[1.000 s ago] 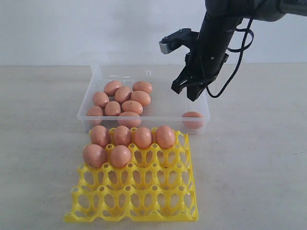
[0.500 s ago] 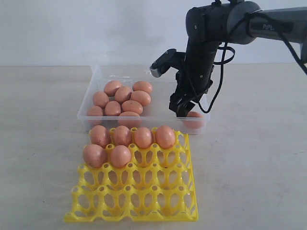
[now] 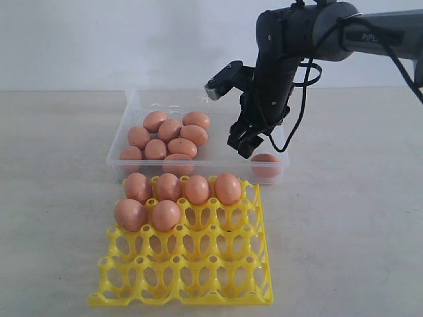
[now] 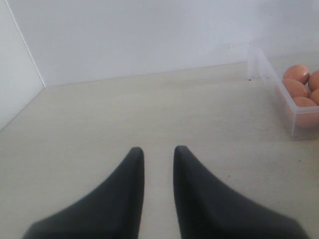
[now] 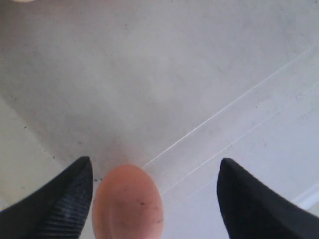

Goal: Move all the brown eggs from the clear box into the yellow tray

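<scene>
One scrap of white lettering on my right arm is too small to read. My right gripper (image 3: pixel 246 142) now stands spread wide, holding nothing, lower over the clear box (image 3: pixel 218 157) than a second ago, a lone brown egg (image 5: pixel 127 203) between its fingers. My left gripper (image 4: pixel 155 152) is slightly parted, empty. Six eggs (image 3: pixel 198 189) sit in the yellow tray (image 3: pixel 218 271); nine cluster (image 3: pixel 168 131) at the box's left.

Right gripper (image 3: pixel 246 143) is hanging wide open inside the box (image 3: pixel 123 135), a lone egg (image 3: pixel 266 164) sitting at its 4 o'clock against the near wall. Bare floor is lying at its 9 o'clock, then the egg cluster (image 3: pixel 168 140) is blocking.
</scene>
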Motion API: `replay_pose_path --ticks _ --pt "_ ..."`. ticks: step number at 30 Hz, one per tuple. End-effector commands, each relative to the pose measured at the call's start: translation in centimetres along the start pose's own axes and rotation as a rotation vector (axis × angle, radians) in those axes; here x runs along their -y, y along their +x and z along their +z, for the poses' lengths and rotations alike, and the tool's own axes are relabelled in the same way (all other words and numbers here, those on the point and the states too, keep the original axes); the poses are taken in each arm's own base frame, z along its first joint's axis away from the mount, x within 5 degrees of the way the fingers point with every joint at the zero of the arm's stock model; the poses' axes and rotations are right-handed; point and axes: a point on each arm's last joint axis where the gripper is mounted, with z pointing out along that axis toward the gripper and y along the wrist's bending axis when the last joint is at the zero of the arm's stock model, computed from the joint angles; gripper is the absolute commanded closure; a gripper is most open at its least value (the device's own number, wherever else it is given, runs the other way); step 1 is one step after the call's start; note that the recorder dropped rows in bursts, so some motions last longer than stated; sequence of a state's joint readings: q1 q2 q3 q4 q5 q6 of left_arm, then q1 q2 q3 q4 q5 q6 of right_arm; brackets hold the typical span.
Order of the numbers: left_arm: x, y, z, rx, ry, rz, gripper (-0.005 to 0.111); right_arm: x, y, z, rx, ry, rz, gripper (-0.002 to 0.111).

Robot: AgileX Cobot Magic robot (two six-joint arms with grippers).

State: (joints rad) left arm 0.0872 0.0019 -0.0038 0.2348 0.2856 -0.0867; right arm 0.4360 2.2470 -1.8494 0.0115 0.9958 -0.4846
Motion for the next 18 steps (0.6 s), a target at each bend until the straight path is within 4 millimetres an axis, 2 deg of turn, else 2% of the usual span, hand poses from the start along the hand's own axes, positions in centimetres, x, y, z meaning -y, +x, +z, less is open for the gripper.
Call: replay_pose_path --ticks 1,8,15,18 --pt "0.0 0.1 0.0 -0.001 -0.001 -0.004 0.085 0.1 0.1 -0.1 -0.001 0.002 0.032 0.041" --pt "0.0 0.1 0.0 -0.001 -0.001 -0.004 0.085 -0.4 1.1 -0.2 -0.112 -0.054 0.032 0.041" --pt "0.0 0.1 0.0 -0.001 -0.001 -0.004 0.085 -0.4 0.9 -0.1 -0.099 -0.051 0.034 0.041" --pt "0.0 0.1 0.0 -0.001 -0.001 -0.004 0.085 -0.4 1.0 1.1 -0.101 -0.052 0.037 0.041"
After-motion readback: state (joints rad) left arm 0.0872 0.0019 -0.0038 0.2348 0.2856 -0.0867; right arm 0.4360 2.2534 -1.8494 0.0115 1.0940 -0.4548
